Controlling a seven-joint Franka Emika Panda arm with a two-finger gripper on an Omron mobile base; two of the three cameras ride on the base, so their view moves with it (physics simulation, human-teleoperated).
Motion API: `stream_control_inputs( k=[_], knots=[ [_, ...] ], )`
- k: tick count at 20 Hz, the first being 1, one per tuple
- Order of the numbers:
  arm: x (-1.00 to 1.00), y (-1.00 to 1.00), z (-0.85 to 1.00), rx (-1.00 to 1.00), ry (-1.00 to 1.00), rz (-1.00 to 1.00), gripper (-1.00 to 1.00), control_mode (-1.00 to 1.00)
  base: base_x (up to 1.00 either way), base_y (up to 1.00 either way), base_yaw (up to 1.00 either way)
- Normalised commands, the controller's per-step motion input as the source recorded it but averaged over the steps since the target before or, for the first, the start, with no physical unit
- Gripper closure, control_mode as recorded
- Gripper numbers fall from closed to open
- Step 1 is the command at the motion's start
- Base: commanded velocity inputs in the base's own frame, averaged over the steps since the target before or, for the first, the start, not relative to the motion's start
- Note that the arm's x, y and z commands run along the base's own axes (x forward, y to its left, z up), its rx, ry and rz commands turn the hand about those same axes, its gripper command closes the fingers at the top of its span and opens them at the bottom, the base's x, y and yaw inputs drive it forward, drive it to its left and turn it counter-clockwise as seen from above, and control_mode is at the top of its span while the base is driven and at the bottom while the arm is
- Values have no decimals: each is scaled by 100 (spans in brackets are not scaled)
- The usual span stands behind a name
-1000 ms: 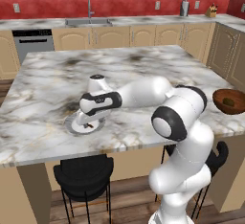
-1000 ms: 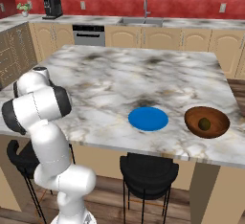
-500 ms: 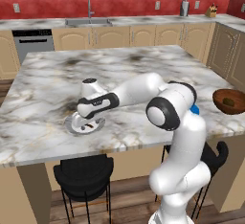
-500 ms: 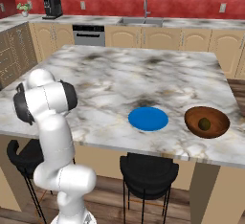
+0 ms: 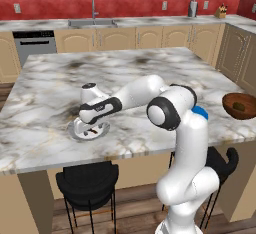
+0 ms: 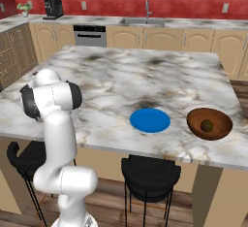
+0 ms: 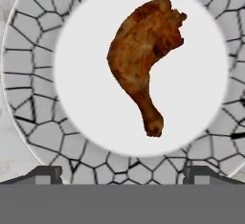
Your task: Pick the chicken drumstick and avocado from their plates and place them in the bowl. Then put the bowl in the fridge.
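The chicken drumstick (image 7: pixel 141 60) lies in the middle of the white plate with a grey cracked-pattern rim (image 7: pixel 28 74), thick end up and bone end down in the hand view. My gripper (image 7: pixel 122 173) hangs just above it, open, with its two fingertips (image 7: pixel 48 172) wide apart at either side. In the left base view my gripper (image 5: pixel 90 126) hovers low over this plate (image 5: pixel 75 131) near the island's front left. The avocado (image 6: pixel 207 125) rests inside the dark wooden bowl (image 6: pixel 209 123) at the island's right end. The blue plate (image 6: pixel 150 120) lies bare beside the bowl.
The marble island (image 5: pixel 125 73) carries everything, and its front edge runs close to the white plate. Black stools (image 5: pixel 87 183) stand below that edge. A sink and tan cabinets (image 5: pixel 120 35) line the red back wall.
My hand has sunk a little lower and shifted slightly left over the white plate. The bowl, avocado and blue plate stay where they were.
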Motion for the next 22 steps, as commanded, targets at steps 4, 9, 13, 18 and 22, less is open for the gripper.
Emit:
stream_control_inputs(
  k=[4,9,13,18,22],
  knots=[
    [29,0,-15,0,0,0,-100,-100,0,0,0],
    [22,2,-21,0,1,0,-100,-100,0,0,0],
    [18,7,-25,0,1,0,-100,-100,0,0,0],
    [15,6,-17,0,0,0,-100,-100,0,0,0],
    [10,4,-13,0,0,0,-100,-100,0,0,0]
  ],
)
